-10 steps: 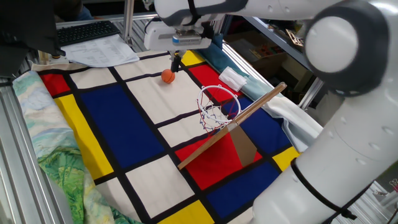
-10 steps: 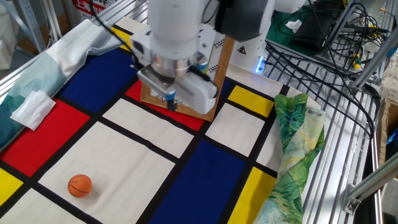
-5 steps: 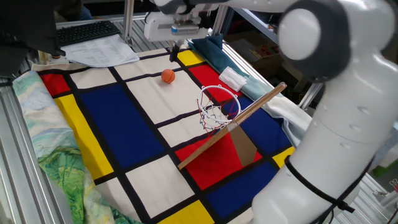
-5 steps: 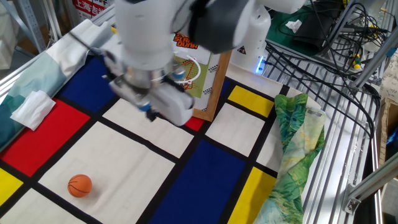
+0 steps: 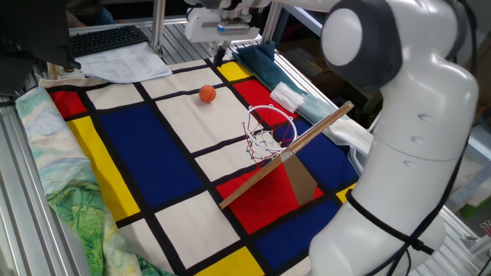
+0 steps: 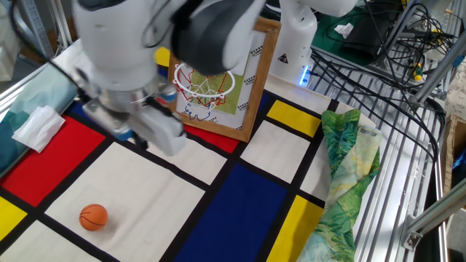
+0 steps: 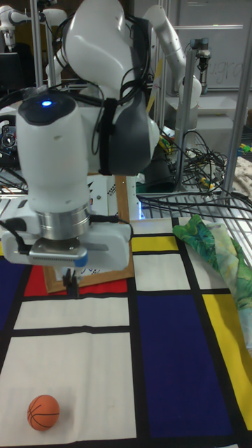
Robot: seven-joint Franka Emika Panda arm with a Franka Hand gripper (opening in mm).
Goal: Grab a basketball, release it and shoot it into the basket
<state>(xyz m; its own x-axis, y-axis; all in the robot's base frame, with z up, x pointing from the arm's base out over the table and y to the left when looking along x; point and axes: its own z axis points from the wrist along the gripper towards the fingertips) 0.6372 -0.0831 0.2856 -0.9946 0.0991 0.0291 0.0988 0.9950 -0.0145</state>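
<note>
Orange basketball (image 5: pixel 207 93) resting on a white panel of the colour-block cloth (image 5: pixel 130 146), loose and apart from everything else; seen too in the other fixed view (image 6: pixel 93 217) and in the tall view (image 7: pixel 43 411), low and to the left.

Gripper (image 7: pixel 71 281) raised above the cloth, well apart from the ball, holding nothing. Fingers small and dark in the tall view, apparently close together — whether fully closed, cannot tell. In one fixed view only a dark tip (image 5: pixel 219 54) under the white hand, at the far edge of the cloth. In the other fixed view, motion-blurred, fingertips not separable.

Basket (image 5: pixel 268 126) with white ring and red-white-blue net, fixed to a slanted brown board (image 5: pixel 288 157); net strings hard to trace against the cloth. From the other side, hoop (image 6: pixel 206 86) visible against the printed face of the board, its upper left part covered by the blurred arm. In the tall view the hoop hidden behind the arm — only the board's wooden edge (image 7: pixel 120 227) and bits of its printed face showing.

Folded white cloth (image 5: pixel 285 96) beside the teal fabric near the far corner. Crumpled green fabric (image 6: pixel 342 175) along the cloth's edge. Large white arm body (image 5: pixel 414 146) filling the right of one fixed view, cut off by the frame.
</note>
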